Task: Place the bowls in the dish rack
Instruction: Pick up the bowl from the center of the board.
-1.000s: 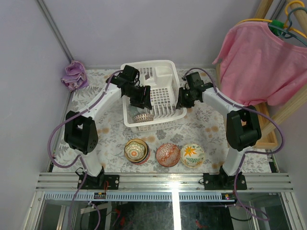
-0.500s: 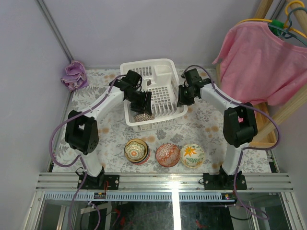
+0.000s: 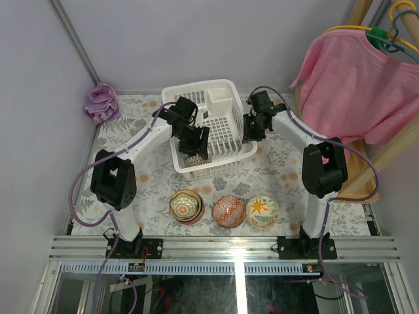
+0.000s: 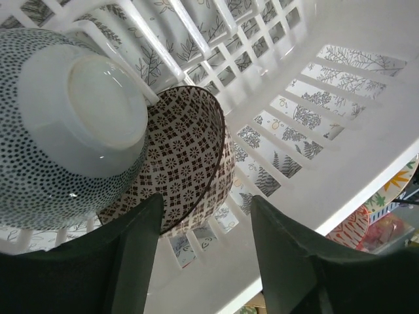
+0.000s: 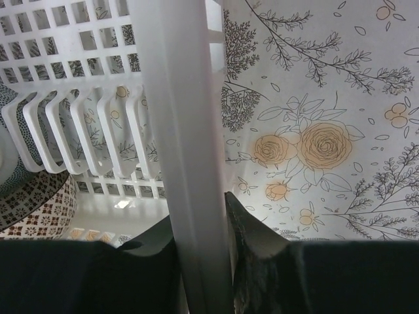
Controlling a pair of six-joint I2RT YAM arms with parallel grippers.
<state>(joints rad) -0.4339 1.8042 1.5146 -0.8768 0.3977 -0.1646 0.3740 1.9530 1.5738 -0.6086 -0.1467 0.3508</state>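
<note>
The white dish rack (image 3: 196,89) stands at the back middle of the table. My left gripper (image 3: 198,145) is down inside it and open. In the left wrist view a brown-patterned bowl (image 4: 186,154) leans against an upturned grey-speckled bowl (image 4: 72,124) on the rack floor, its rim just beside my left finger (image 4: 141,248), while the other finger stands apart from it. My right gripper (image 5: 200,222) is shut on the rack's right rim (image 5: 183,98). On the table in front lie an orange-yellow bowl (image 3: 186,205), a red bowl (image 3: 229,211) and a white flower bowl (image 3: 262,212).
A purple cloth (image 3: 101,103) lies at the back left corner. A pink shirt (image 3: 357,85) hangs on a wooden stand at the right. A floral cloth (image 3: 281,163) covers the table. Walls close in the left and back sides.
My left jaws have widened slightly inside the rack. The right arm has pushed a little further back with the rim in its grip, and the rack has turned slightly.
</note>
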